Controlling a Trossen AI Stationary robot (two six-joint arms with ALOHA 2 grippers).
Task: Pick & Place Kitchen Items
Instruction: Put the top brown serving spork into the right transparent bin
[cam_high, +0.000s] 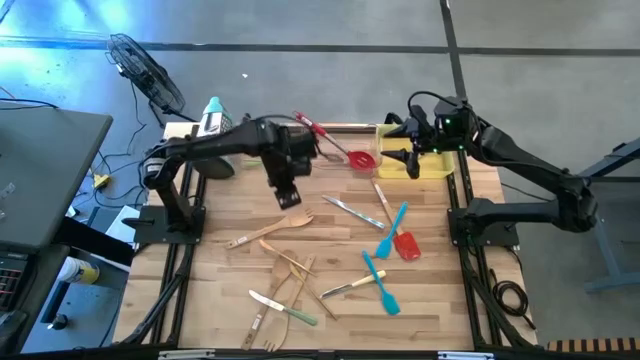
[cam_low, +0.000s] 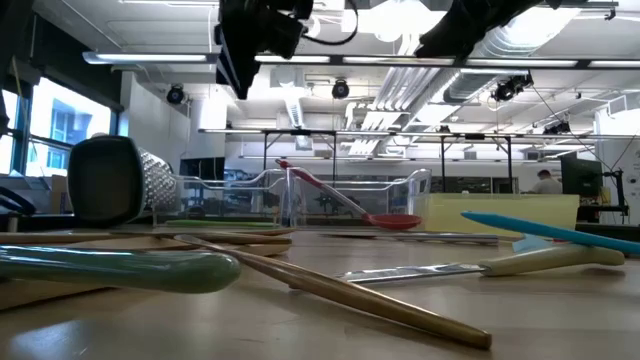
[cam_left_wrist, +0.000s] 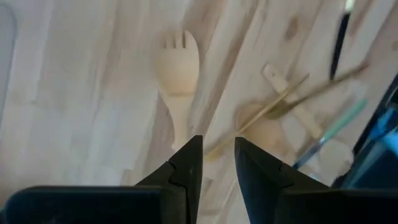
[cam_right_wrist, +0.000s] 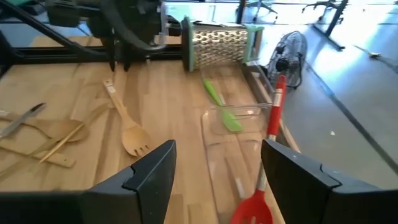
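Kitchen items lie scattered on the wooden table. A pale wooden fork (cam_high: 270, 230) (cam_left_wrist: 178, 67) lies flat left of the middle. My left gripper (cam_high: 286, 193) (cam_left_wrist: 217, 148) hangs above the fork, pointing down, narrowly open with nothing between its fingers. A red spatula (cam_high: 338, 148) (cam_right_wrist: 268, 149) has its head in a clear tray, and its handle leans on the rim. A green spatula (cam_right_wrist: 221, 104) lies inside that tray. My right gripper (cam_high: 393, 157) (cam_right_wrist: 217, 163) hovers half open by the red spatula's head, holding nothing.
A steel grater (cam_right_wrist: 221, 43) (cam_low: 150, 182) stands at the far left and a yellow tray (cam_high: 432, 165) at the far right. Blue spatulas (cam_high: 390, 230), a second red spatula (cam_high: 406, 244), knives (cam_high: 345, 208) and wooden spoons (cam_high: 290, 268) lie across the middle and near part of the table.
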